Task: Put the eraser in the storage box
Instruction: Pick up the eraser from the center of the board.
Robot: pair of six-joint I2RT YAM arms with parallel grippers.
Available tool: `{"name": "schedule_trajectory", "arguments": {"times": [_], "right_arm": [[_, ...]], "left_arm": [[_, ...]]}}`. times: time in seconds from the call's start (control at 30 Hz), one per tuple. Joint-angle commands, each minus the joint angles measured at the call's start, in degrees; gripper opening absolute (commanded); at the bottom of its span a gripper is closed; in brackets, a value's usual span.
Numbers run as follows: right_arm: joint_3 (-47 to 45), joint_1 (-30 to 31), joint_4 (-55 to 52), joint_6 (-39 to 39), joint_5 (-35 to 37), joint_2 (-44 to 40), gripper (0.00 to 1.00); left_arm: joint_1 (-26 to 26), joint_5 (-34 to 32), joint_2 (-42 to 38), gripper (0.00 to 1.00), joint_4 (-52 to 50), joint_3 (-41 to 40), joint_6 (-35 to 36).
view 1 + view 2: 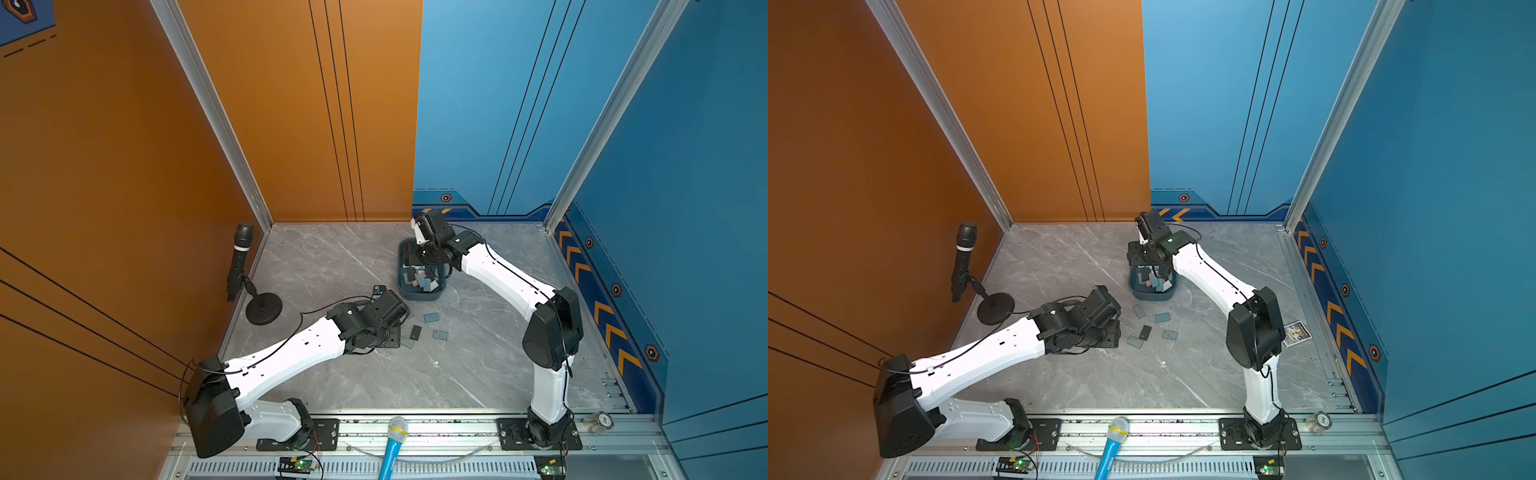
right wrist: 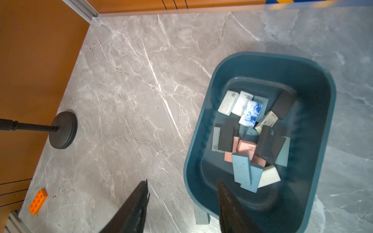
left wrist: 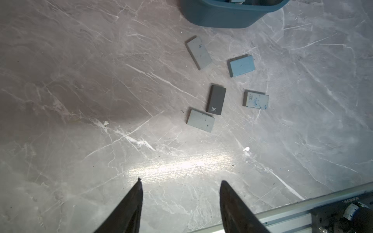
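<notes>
The storage box [image 2: 262, 58] is a dark teal tub toward the back of the table [image 1: 419, 293] [image 1: 1152, 295]. Several white, pink, blue and black erasers [image 2: 247, 149] lie inside it. My right gripper [image 2: 182, 181] hangs open and empty over its left rim, one finger above the inside and one above the table. Several more erasers lie on the table in front of the box: grey [image 3: 198, 52], blue [image 3: 241, 66], black [image 3: 216, 99], stained grey [image 3: 256, 100] and grey [image 3: 200, 120]. My left gripper [image 3: 179, 181] is open and empty, short of them.
A black microphone stand [image 1: 264, 307] [image 2: 63, 130] is by the orange wall, with an orange toy brick [image 2: 38, 201] near it. A printed card [image 1: 1296, 332] lies at the right. A blue microphone [image 1: 392, 444] lies over the front aluminium rail [image 3: 302, 209].
</notes>
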Motion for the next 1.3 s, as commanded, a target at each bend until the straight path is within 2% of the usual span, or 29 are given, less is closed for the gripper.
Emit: {"name": "schedule_trajectory", "arguments": {"times": [0.0, 0.4, 0.73, 1.03, 1.27], "right_arm": [[-4.4, -0.41, 3.14, 0.82, -0.19, -3.17, 0.56], [-18.45, -1.93, 12.67, 7.12, 0.7, -12.04, 0.56], [-29.84, -5.37, 17.3, 8.77, 1.91, -21.6, 0.57], [-33.03, -7.2, 18.43, 8.78, 1.03, -23.87, 0.57], [-34.68, -8.56, 19.85, 9.2, -0.55, -24.5, 0.57]], "left_arm": [[-0.93, -2.49, 1.39, 0.61, -1.97, 1.26, -1.37], [-2.53, -2.37, 8.57, 0.66, -1.88, 4.03, -1.6], [-3.3, 1.2, 21.47, 0.69, -1.19, 12.18, 2.66], [-2.65, 1.28, 29.71, 0.71, -1.15, 16.07, 3.3], [-2.18, 1.65, 33.16, 0.71, -0.54, 16.01, 5.87]]}}
